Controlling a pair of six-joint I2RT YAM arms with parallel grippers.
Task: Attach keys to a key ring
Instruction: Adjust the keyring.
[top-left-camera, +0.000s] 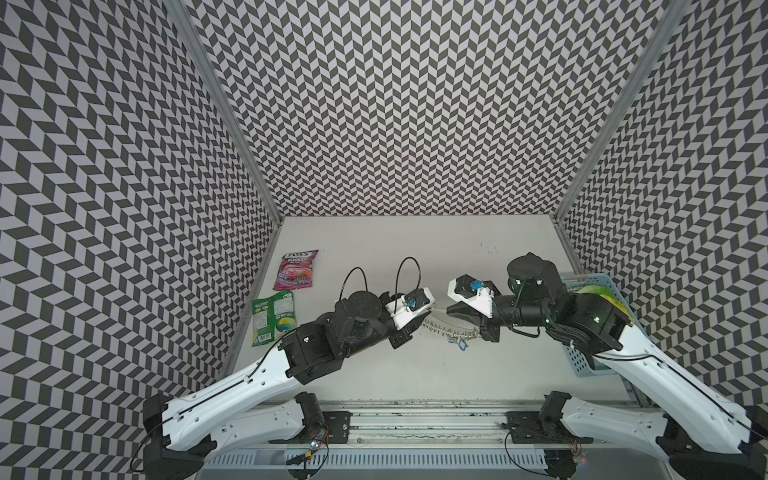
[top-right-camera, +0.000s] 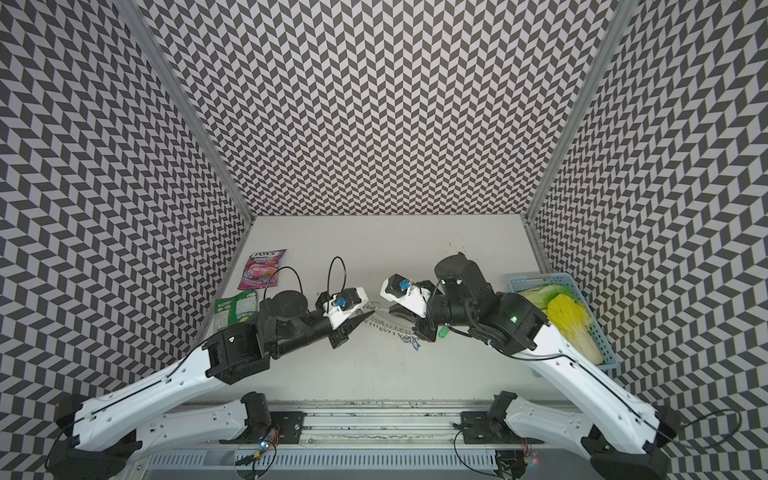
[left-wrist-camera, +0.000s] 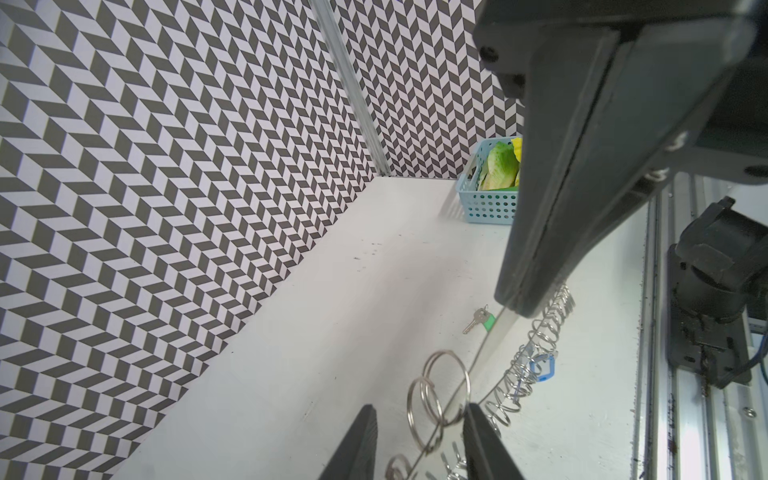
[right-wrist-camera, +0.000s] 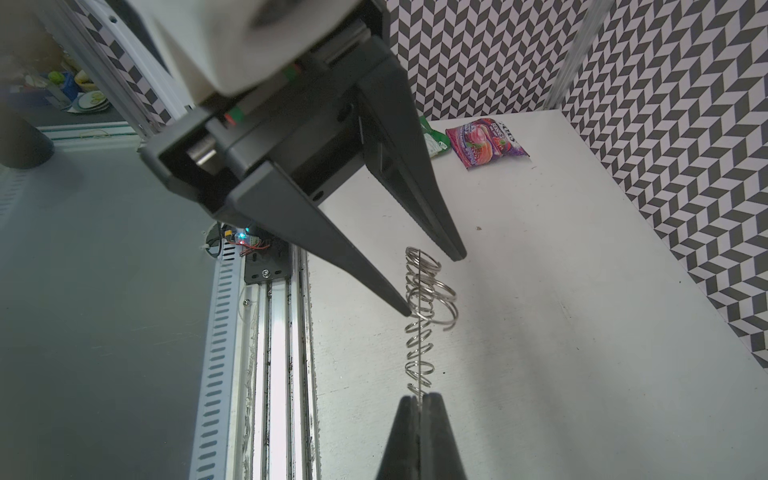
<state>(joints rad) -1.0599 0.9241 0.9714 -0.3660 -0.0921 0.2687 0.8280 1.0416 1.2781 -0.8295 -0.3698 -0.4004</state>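
Key ring (top-left-camera: 446, 328) stands on edge, its gray crescent plate seen as a thin line in both wrist views; its long axis runs straight from the left hand (top-left-camera: 419, 318) to the right hand (top-left-camera: 449, 309), and the wire rings fringe its curved lower edge over the tabletop (top-left-camera: 415, 249). Blue tags (top-left-camera: 457, 343) dangle from rings nearer the right hand. Right hand's jaws are pressed together on one tip of the plate; left hand's jaws stand apart, straddling the opposite tip and its end rings. Green-tagged key (left-wrist-camera: 480, 320) lies flat on the tabletop, free of both hands – just beside the right hand's base, on the side away from the left hand; its silver blade points away from the plate, and the tag end is partly hidden behind the plate's edge in the left wrist view.
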